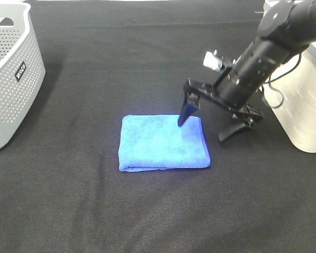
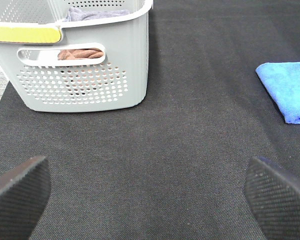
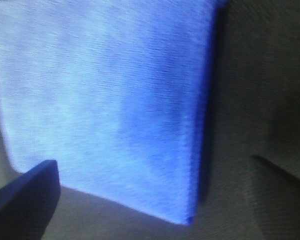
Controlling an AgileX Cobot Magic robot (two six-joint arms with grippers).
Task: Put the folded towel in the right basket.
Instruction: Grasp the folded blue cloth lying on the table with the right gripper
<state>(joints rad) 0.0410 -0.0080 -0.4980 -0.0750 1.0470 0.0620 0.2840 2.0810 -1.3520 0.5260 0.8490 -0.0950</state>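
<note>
**Poised over the towel, nothing lifted yet**

Straddling one edge of the folded towel (image 1: 163, 143) with the right gripper (image 1: 204, 130): jaws wide apart, one finger over the blue cloth, the other out over the black table (image 1: 147, 216) just beside it. Perhaps touching the fabric; hard to say from the blurred wrist view. Not clamped, not raised.

Left to do: close, lift, carry to the right basket (image 1: 305, 110) near that gripper's outer side, release.

Well apart, left gripper (image 2: 149, 200) agape and empty, facing the left basket (image 2: 90, 65).

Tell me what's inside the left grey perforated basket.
Inside the grey perforated plastic basket: a brown cloth behind the handle slot and a grey-blue cloth near the rim. The wall hides anything lower.
</note>
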